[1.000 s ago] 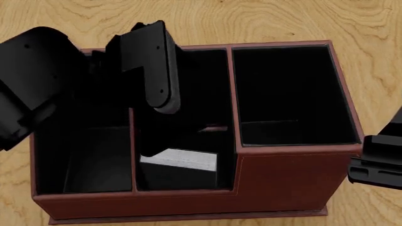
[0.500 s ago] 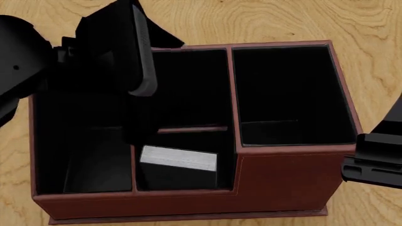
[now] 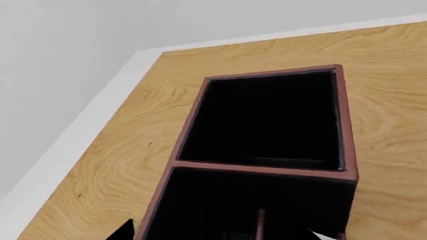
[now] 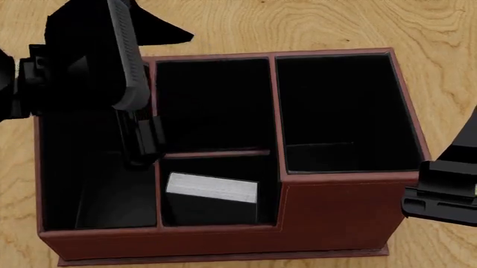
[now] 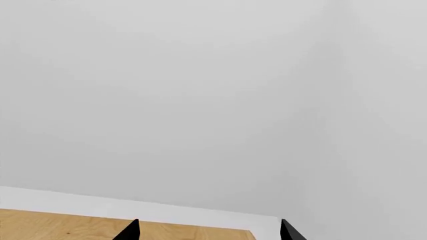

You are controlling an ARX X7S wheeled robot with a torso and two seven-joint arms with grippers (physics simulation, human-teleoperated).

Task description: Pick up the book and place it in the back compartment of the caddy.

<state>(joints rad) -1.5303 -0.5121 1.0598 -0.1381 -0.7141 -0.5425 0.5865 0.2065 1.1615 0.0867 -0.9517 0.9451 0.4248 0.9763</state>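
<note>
**Book is in the box, but in a near cell – left arm backing out**

The book (image 4: 211, 188) stands on edge, white pages up, in the near middle cell of the caddy (image 4: 335, 209). It sits on the near side of the low divider (image 4: 216, 152); the deeper cell behind that divider looks empty and black. If "back compartment" means that far middle cell, I'd judge the drop is in the wrong slot. I can't see how far the book leans.

The left gripper (image 3: 220, 235) holds nothing: in its own wrist view only the two tips show at the picture edge, set wide apart, with the caddy's open cells between them. In the head view the left arm (image 4: 89, 61) hangs over the far left corner of the caddy.

The right gripper (image 5: 210, 230) is also spread and empty, pointed at blank wall, parked off the caddy's right near corner.

Risks from here:
- Regrasp is awkward. The cell is narrow, so fingers may hit the divider or walls.
- The left arm is close over the far left wall; a careless swing could shove the box across the table (image 4: 335, 28).
- Black book on black lining, hard to judge depth.

Versus a second ago: the left arm was down over the middle cells, right above the book. It has since lifted and pulled left and far. The book shows fully now.
</note>
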